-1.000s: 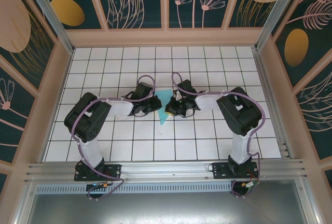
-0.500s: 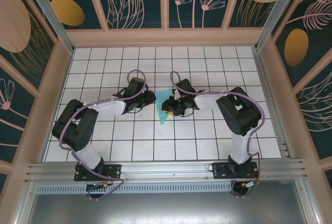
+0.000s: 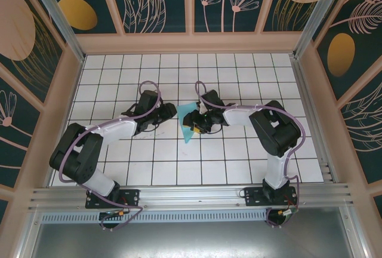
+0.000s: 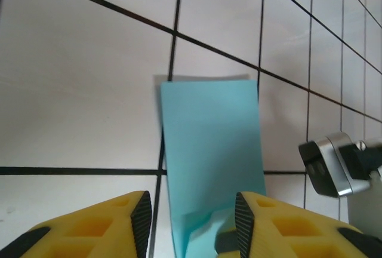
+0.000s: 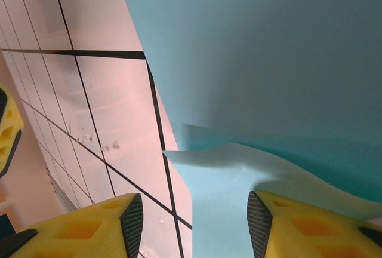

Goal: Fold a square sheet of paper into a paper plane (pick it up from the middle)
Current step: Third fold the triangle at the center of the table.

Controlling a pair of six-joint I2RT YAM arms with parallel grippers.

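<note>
Both released: left tool (image 4: 192, 207) and right tool (image 5: 194, 210), fingers parted at edges of the folded light-blue paper (image 4: 209, 138). Open white-tiled surface (image 3: 239, 162) all around; patterned walls (image 3: 155, 1) beyond.

table (image 3: 239, 168): white tiles, thin black grid lines, a few scuffs
walls (image 3: 155, 1): dark teal panels, printed leaves, flowers, orange and peach ovals
frame (image 3: 191, 43): pale pink-beige battens around panels and table edge
posts (image 3: 57, 13): slanted silver metal, back corners
rail (image 3: 191, 195): ribbed aluminium, near edge
light: even, soft shadows
</note>
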